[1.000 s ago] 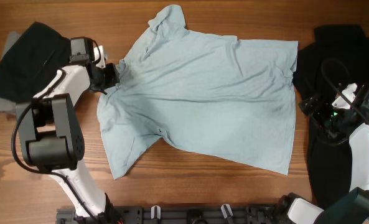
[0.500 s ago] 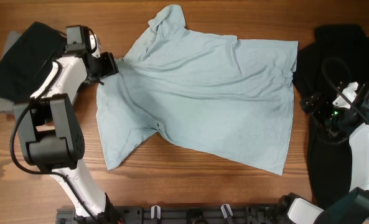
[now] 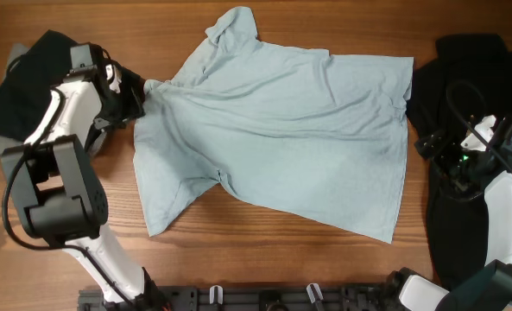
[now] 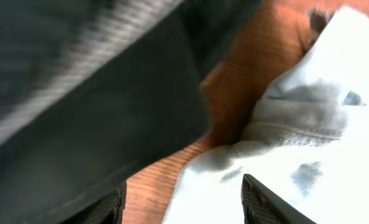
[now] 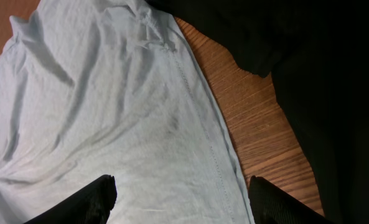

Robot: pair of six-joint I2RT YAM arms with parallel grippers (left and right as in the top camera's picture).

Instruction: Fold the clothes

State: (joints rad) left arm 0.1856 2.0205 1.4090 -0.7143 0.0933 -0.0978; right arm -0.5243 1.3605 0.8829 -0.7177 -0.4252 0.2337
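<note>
The blue shirt [image 3: 281, 147] is lying unfolded on the counter [image 3: 264, 255]. The left tool [image 3: 137, 93] is touching its edge; I cannot tell if it is gripping. The right tool [image 5: 181, 205] is hanging wide open

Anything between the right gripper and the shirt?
Nothing visible. The right gripper hangs open above the black clothes by the shirt's right hem; only a bare strip of table separates the two. In the right wrist view the shirt lies straight ahead of the fingers, uncovered.
</note>
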